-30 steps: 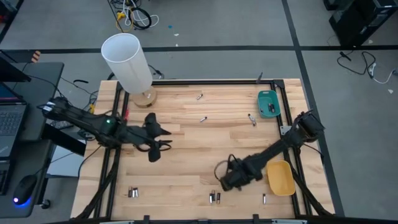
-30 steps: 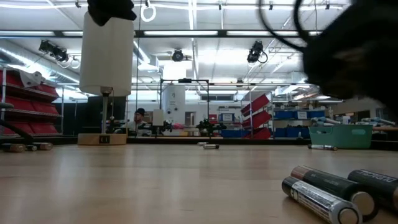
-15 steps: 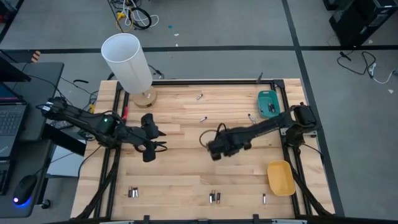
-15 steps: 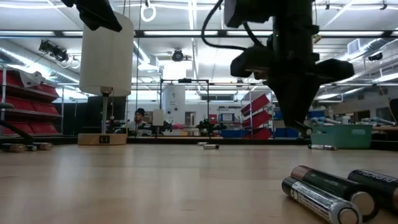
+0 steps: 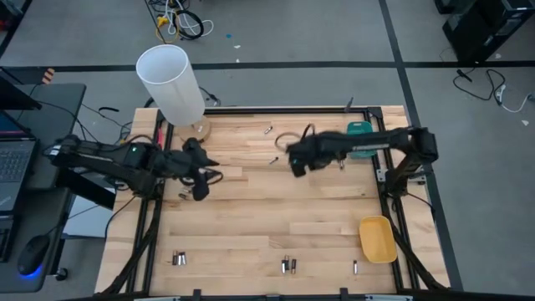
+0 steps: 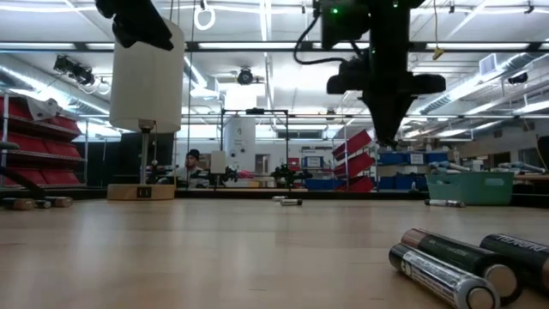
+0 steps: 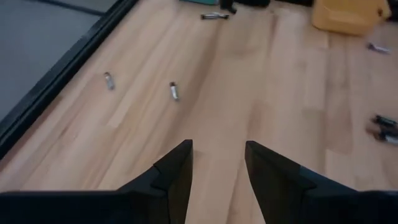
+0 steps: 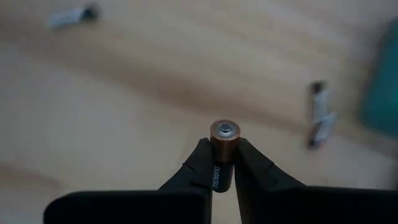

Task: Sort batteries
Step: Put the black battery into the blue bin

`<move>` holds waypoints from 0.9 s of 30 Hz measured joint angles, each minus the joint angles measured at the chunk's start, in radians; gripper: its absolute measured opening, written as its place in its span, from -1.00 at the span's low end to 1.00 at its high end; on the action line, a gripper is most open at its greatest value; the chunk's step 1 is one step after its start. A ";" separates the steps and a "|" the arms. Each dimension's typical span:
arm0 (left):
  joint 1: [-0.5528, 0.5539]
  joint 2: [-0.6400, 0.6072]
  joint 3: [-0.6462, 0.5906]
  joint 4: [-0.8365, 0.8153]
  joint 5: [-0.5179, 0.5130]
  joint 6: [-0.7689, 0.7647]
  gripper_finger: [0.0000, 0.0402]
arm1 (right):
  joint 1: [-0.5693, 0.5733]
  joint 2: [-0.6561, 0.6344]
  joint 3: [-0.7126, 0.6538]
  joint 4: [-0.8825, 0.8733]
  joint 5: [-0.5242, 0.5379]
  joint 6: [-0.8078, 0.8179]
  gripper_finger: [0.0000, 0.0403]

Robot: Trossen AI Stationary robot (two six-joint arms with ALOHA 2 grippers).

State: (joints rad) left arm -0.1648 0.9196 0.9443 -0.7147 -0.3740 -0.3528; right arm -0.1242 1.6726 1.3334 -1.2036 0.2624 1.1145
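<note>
The battery (image 8: pixel 223 152) sits pinched upright between my right gripper (image 8: pixel 222 163) fingertips, up over the table's middle, near the teal tray (image 5: pixel 361 139). It could slip if I swing fast, since only its lower end is held. It is copper-topped and dark. My left gripper (image 7: pixel 217 163) hangs wide, empty

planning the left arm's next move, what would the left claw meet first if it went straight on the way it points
Probably bare table: the left claw, open and empty, points across wood. Two small batteries lie off to one side; depth is unclear.
</note>
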 joint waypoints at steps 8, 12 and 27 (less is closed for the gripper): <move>0.061 0.029 0.000 0.017 -0.263 0.143 -0.19 | -0.203 -0.139 0.000 -0.144 0.188 -0.100 -0.83; 0.067 0.033 0.000 0.051 -0.312 0.124 -0.19 | -0.248 -0.197 -0.017 -0.171 0.267 -0.104 -0.82; 0.148 0.046 0.000 0.097 -0.519 0.057 -0.42 | -0.378 -0.384 -0.318 0.000 0.235 -0.130 -0.82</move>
State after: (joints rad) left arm -0.0171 0.9657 0.9443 -0.6182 -0.8931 -0.2958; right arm -0.5026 1.2888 1.0155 -1.2039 0.4976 0.9844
